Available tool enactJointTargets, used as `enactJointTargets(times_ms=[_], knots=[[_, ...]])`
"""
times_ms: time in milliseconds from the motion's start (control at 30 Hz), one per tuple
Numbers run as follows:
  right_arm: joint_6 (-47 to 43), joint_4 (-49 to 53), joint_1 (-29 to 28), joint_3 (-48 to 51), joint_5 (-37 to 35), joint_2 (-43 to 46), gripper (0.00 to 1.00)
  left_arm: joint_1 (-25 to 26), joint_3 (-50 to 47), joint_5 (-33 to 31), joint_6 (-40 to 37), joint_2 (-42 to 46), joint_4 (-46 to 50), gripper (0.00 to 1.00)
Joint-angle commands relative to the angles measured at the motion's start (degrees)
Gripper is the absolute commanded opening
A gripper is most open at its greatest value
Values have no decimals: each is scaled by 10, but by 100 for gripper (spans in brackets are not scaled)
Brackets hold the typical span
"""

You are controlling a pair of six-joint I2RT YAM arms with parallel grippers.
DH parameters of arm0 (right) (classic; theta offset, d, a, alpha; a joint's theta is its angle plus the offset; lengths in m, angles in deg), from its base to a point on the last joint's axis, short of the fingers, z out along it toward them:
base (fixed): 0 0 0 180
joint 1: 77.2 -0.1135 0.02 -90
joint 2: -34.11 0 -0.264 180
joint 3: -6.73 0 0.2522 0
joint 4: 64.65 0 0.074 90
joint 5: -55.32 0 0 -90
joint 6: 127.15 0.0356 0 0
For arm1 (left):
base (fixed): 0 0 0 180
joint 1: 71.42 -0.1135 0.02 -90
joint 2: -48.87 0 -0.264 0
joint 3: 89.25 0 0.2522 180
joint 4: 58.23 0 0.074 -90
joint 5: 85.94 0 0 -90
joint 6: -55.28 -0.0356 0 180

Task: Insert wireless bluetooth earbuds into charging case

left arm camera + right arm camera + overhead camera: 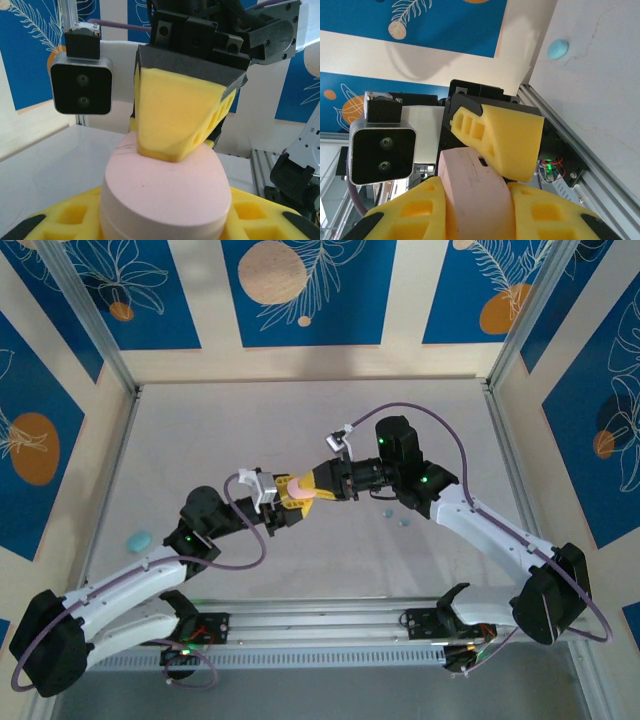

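Note:
A peach-pink oval charging case (301, 487) hangs above the middle of the table, between my two grippers. My left gripper (283, 495) is letting go of it; in the left wrist view the case (165, 185) sits between my yellow fingers (65, 217), its lid down. My right gripper (317, 486) is shut on it, one of its fingers (175, 115) pressing on the far end. In the right wrist view the case (475, 190) stands on edge between my fingers (415, 210), its port facing up. Two tiny light blue earbuds (388, 512) (404, 522) lie on the table under the right arm.
A light blue oval case (137, 539) lies near the left side of the table; the right wrist view catches it (557, 48) too. Aluminium rails (330, 625) run along the near edge, and patterned walls close in the table.

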Motion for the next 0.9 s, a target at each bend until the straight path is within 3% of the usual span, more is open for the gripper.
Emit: enactJointTargets(times_ms=[0,233,467,667,867], knots=[[-6,-2,-1,14,-4,12,16,0,24,-7,-2,5,-8,44],[7,-24,12,30,-39,29,13,0,24,-23,-22,19,25,65],[17,-35,58,88,-118,58,14,0,18,-71,-38,45,49,74],[7,12,168,169,-217,46,15,0,26,-126,-36,69,102,76],[-46,-7,275,167,-182,-73,15,0,59,-154,-35,73,191,78]])
